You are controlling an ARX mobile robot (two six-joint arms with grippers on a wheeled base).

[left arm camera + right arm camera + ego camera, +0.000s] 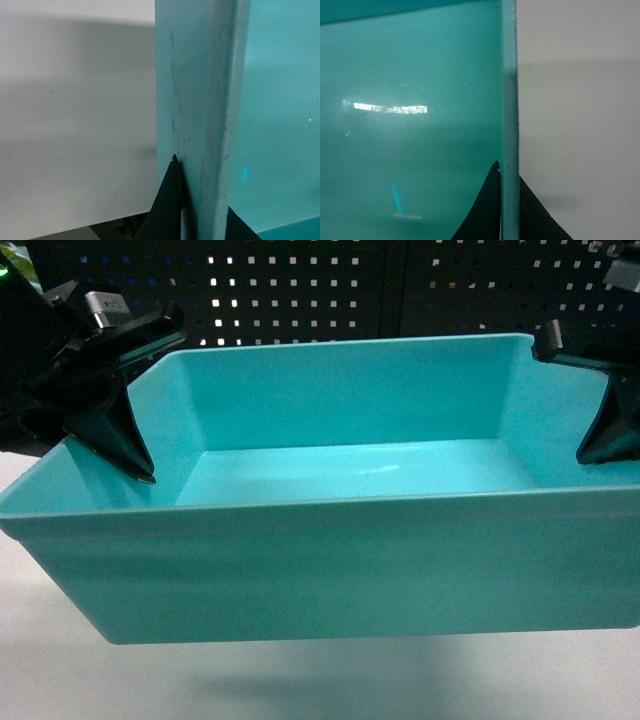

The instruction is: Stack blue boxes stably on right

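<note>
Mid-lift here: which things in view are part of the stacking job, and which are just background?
Part of the job:
- turquoise tub, empty, lifted off the surface
- left gripper, clamped on the tub's left wall
- right gripper, clamped on the right wall

Background:
- white table below
- dark pegboard behind

Just a plain white table (60,680) under my grippers. Nothing I can see actually sits on it, only shadow.
</note>
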